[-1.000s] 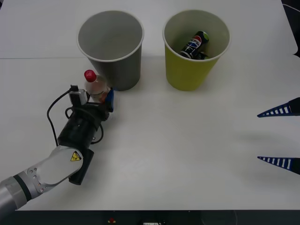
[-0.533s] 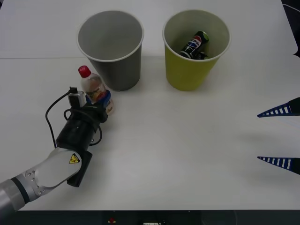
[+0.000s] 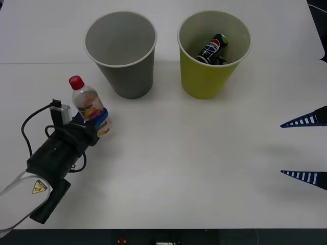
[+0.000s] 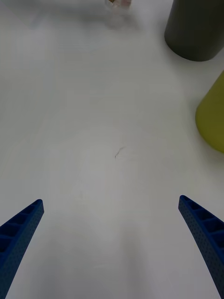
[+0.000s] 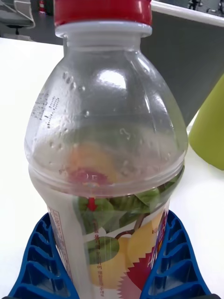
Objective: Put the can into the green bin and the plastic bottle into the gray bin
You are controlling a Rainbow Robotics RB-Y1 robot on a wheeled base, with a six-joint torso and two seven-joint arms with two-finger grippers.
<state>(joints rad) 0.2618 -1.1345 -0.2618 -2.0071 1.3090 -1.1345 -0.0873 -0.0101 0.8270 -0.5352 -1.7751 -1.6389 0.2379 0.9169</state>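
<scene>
Count: 2 cup-shaped bins, one gray bin [image 3: 122,51] at 11 o'clock of table centre and one green bin [image 3: 212,56] at 1 o'clock. 1 can [image 3: 213,48], lying inside the green one. 1 plastic bottle [image 3: 89,106] at 9 o'clock, with 1 red cap [image 3: 76,81]. 2 grippers: left gripper [image 3: 92,124] at 8 o'clock, clamped on the bottle; right gripper [image 3: 306,148] at 3 o'clock, fingers spread. 1 white table [image 3: 194,153].

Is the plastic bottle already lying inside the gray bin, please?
No, the plastic bottle is held by the left claw out over the table, apart from the gray bin, whose inside holds nothing.
</scene>
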